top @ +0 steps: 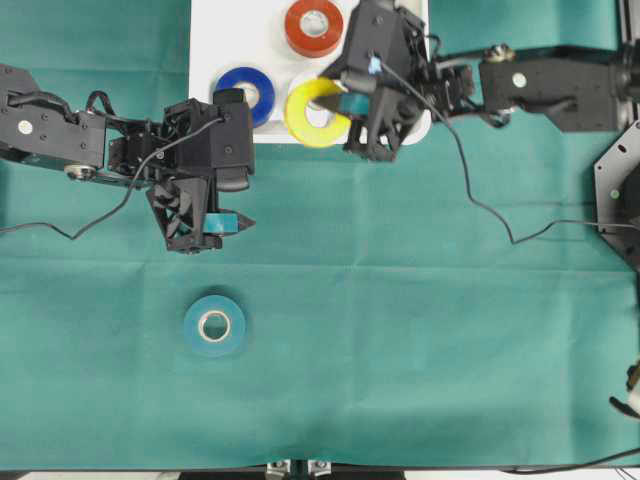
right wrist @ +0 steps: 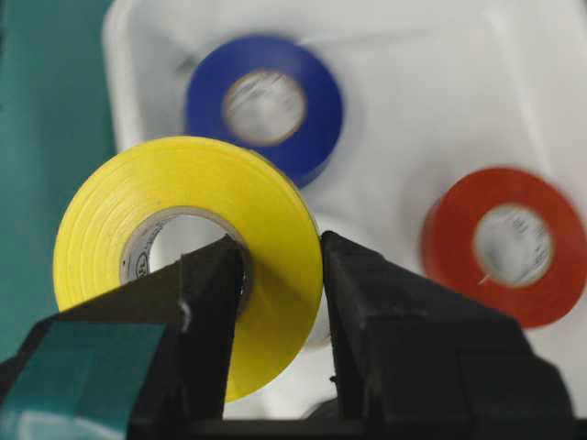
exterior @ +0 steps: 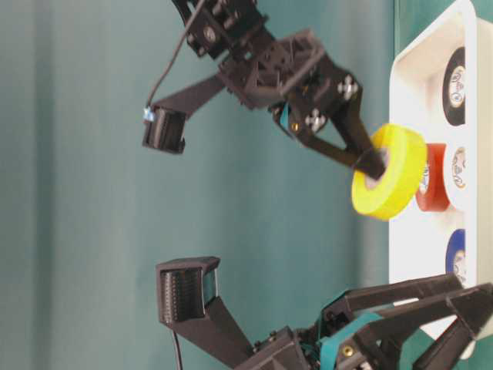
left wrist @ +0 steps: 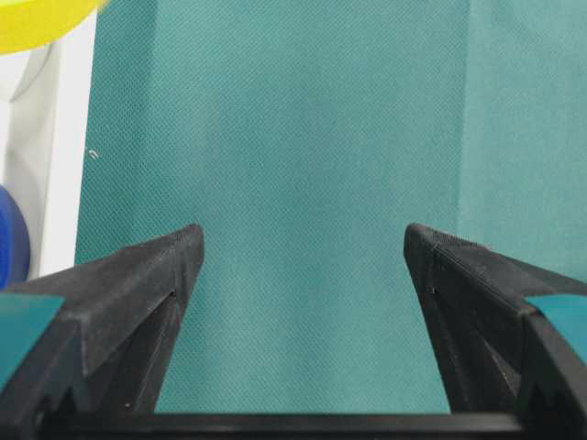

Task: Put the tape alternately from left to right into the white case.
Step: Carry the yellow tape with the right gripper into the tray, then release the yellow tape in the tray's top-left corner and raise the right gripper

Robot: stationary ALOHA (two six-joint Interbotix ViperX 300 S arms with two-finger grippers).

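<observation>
While pinching the yellow roll (right wrist: 188,243) by its wall above the white case (top: 205,60), right tool (right wrist: 280,275) clenched, risking clipping the rim.

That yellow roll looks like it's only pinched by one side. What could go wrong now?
1. The right gripper pinches only one wall of the yellow roll, one finger through its core, so it could swing or slip out.
2. It hangs over the white case's near rim, so released now it might catch the rim or land on the cloth.
3. The blue roll and red-orange roll lie close by, so it may land on one of them.
</observation>
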